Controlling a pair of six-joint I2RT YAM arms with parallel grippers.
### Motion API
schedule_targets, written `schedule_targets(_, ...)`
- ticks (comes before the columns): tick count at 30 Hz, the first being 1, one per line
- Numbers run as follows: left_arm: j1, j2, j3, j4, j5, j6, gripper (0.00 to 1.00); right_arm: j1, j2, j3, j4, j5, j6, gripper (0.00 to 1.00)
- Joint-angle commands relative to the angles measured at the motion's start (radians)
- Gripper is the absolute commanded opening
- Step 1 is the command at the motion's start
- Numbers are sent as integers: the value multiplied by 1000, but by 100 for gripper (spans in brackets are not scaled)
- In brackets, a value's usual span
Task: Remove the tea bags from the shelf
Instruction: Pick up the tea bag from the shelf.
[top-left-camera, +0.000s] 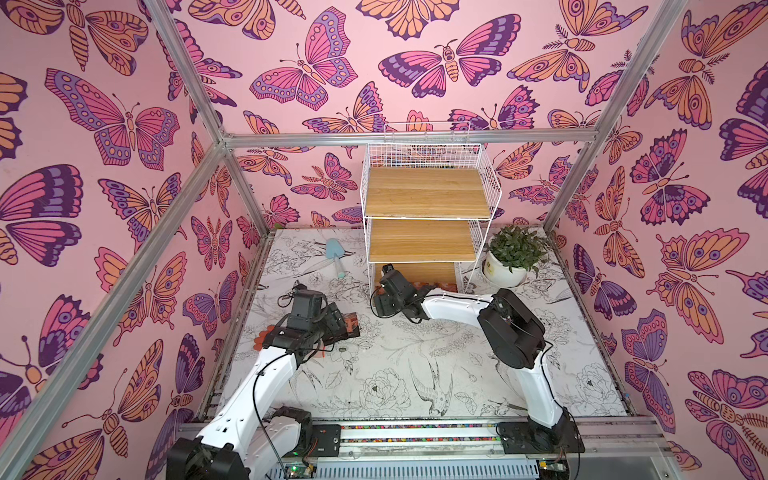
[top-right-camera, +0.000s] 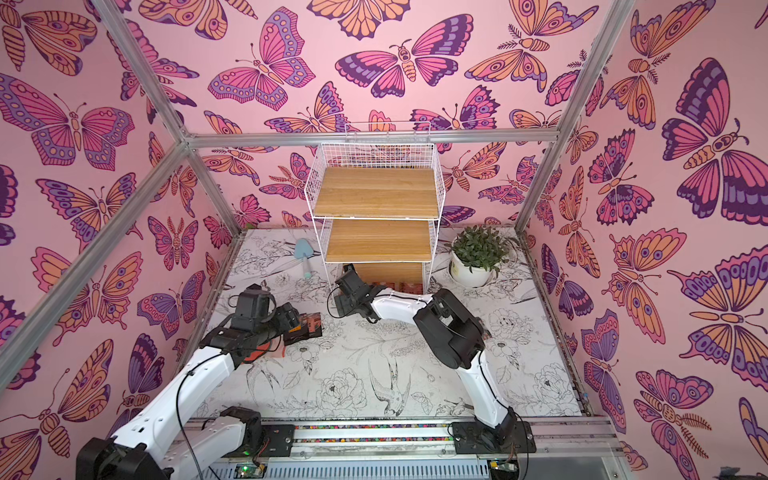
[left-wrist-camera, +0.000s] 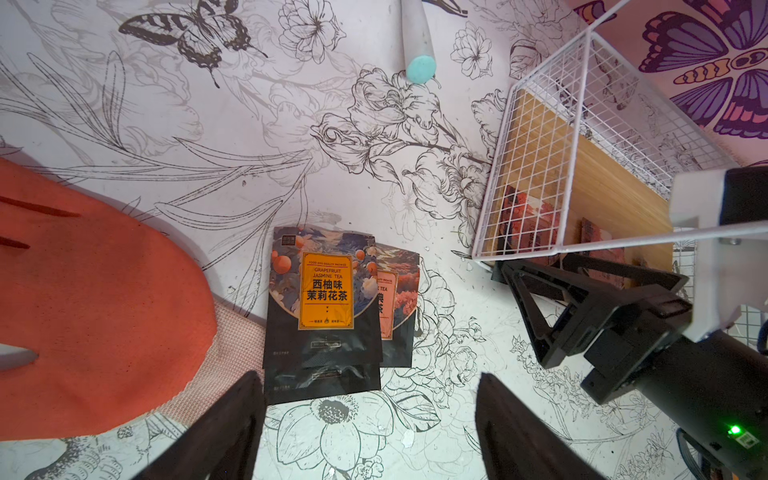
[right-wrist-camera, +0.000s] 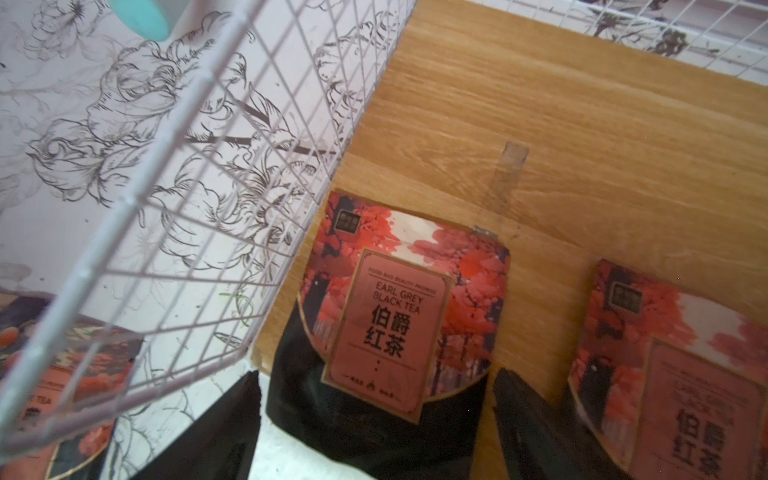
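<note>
Left gripper (left-wrist-camera: 370, 378) hangs with its fingers (left-wrist-camera: 232, 428) spread wide and nothing between them. It sits just above a small pile of tea bags (top-left-camera: 352, 325) on the floral table (top-left-camera: 415, 361), at about 9 o'clock from the table's centre in both top views. An orange-labelled grapefruit jasmine sachet (left-wrist-camera: 326, 291) tops the pile, overlapping a red-labelled sachet (left-wrist-camera: 399, 307) and a third sachet (left-wrist-camera: 324, 380) that shows only its black end. An orange glove (left-wrist-camera: 95, 311) lies at 8 o'clock of the pile, under the left arm, its pale cuff meeting the pile's edge.

Farther in, the right gripper (right-wrist-camera: 378, 386) reaches the 7 o'clock front corner of the lowest board (right-wrist-camera: 540, 124) of the shelf (top-left-camera: 428, 191), which stands at 12 o'clock on the table. Its jaws stand well apart on either side of the black end of an Earl Grey sachet (right-wrist-camera: 395, 316) lying flat beside the wire side (right-wrist-camera: 187, 187). One finger is between this sachet and a second Earl Grey sachet (right-wrist-camera: 673, 374); whether either finger touches the sachet cannot be told. More red sachets (top-left-camera: 438, 286) line the board's front edge.

Beyond, a blue trowel (top-left-camera: 334, 253) lies at 11 o'clock and a potted plant (top-left-camera: 513, 253) stands at 1 o'clock, just beside the shelf.
</note>
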Motion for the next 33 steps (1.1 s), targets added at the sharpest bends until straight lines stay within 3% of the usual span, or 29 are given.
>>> schedule_targets(1, 8, -20, -22, 9, 0, 11, 83, -2, 31, 24, -30, -12, 26, 91)
schedule_targets(12, 8, -26, -23, 7, -3, 13, 83, 4, 88, 73, -126, 35, 34, 90)
schedule_targets(18, 8, -33, -24, 5, -5, 14, 83, 28, 115, 100, -204, 128, 19, 89)
schedule_targets(23, 7, -34, -21, 3, -2, 14, 83, 32, 125, 88, -199, 105, 36, 88)
schedule_targets(33, 8, -42, -15, -6, -9, 21, 82, 31, 135, 99, -225, 103, 52, 74)
